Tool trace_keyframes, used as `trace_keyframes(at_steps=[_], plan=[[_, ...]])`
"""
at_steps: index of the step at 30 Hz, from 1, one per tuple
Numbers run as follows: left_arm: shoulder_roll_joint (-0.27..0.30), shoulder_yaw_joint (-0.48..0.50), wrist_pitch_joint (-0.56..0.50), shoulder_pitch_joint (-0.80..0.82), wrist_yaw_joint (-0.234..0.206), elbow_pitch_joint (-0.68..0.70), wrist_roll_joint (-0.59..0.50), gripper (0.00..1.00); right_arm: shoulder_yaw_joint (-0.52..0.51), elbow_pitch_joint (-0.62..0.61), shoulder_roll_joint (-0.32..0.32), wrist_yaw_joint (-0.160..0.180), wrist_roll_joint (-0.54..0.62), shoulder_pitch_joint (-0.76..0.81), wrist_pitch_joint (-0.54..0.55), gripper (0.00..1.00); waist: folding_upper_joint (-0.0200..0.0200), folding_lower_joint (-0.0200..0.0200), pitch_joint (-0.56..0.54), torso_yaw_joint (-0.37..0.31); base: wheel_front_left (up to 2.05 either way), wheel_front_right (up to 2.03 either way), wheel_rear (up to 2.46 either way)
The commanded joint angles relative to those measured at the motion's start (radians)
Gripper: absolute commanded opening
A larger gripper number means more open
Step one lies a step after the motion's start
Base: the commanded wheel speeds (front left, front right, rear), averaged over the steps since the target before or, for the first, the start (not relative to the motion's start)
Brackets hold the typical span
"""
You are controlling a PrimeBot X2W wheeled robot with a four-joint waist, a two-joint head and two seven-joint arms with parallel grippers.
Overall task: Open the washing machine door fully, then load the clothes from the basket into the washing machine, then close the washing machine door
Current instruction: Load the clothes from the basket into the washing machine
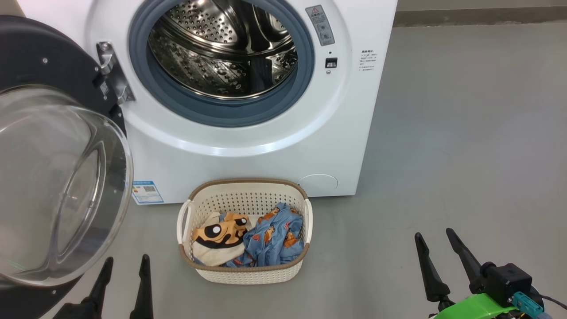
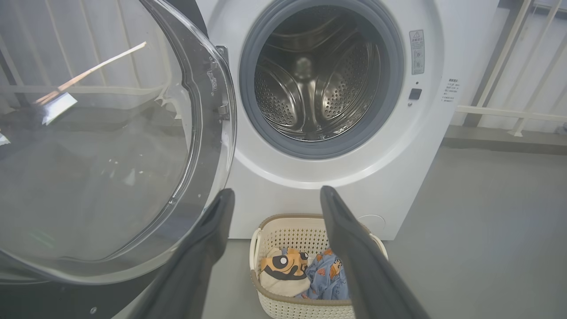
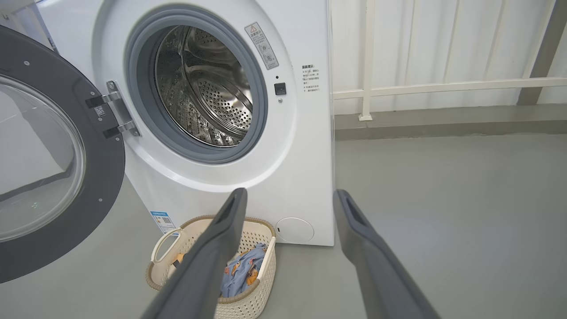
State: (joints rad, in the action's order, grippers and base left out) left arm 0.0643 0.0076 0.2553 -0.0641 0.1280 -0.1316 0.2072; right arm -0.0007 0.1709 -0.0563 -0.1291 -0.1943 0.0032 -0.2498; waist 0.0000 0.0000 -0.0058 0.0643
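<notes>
Now spread wide, empty: left claw (image 1: 127,258) near the open door (image 1: 40,53), right claw (image 1: 433,232) well apart. Clothes (image 1: 248,239) heaped in the basket (image 1: 248,181), on the floor (image 1: 443,133) before the washing machine (image 1: 266,155). Likely soft, light, limp; pinch a raised fold.

The grey floor (image 1: 465,133) carries two things. The washer (image 1: 274,164) stands flat on it at twelve o'clock in the head view. The basket (image 1: 246,275) sits upright on the floor at six o'clock from the washer, just before its base. At the washer's three o'clock, the floor runs back to a darker strip (image 1: 478,15).
</notes>
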Motion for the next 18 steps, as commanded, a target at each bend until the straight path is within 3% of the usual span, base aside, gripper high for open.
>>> trace_keyframes(at_steps=[1,18], plan=[[0.007,0.038,0.006,0.018,0.001,0.019,-0.01,1.0,0.025,-0.024,-0.001,-0.002,0.005,-0.007,-0.012,1.0,0.0,0.0,0.002,0.001,0.0,0.0,0.0],[-0.001,0.04,0.006,0.033,0.002,0.017,-0.026,1.0,0.024,-0.021,0.002,-0.002,0.008,-0.015,-0.012,1.0,0.0,0.0,0.014,0.001,0.0,0.0,0.0]])
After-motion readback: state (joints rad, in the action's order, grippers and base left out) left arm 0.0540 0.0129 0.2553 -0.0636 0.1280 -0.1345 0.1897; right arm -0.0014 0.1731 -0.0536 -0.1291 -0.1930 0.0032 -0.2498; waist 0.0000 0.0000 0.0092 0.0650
